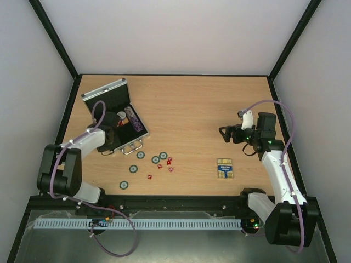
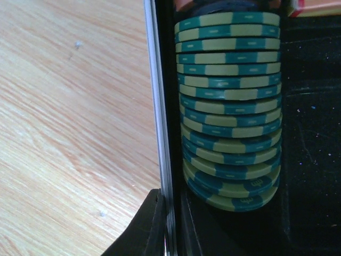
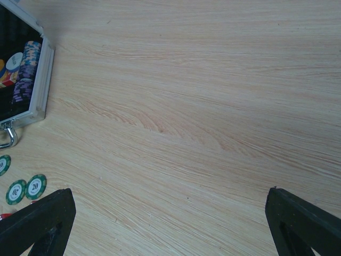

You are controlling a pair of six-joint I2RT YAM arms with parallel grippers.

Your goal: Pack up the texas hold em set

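The silver case (image 1: 112,87) lies open at the table's left, lid tilted back, with rows of chips in its black lining. My left gripper (image 1: 109,141) is shut on the case's silver side wall (image 2: 160,133); one finger (image 2: 143,229) is outside it and the other inside, beside a row of green-and-teal chips (image 2: 229,106). Several loose chips (image 1: 156,159) and small red dice (image 1: 169,160) lie on the wood in front of the case. The blue-and-yellow card deck box (image 1: 225,167) lies further right. My right gripper (image 1: 227,133) (image 3: 170,226) hovers open over bare wood.
In the right wrist view, the case's corner (image 3: 40,80) and metal handle (image 3: 7,136) show at upper left, with three green chips (image 3: 25,189) below them. Black frame posts and pale walls bound the table (image 1: 192,104).
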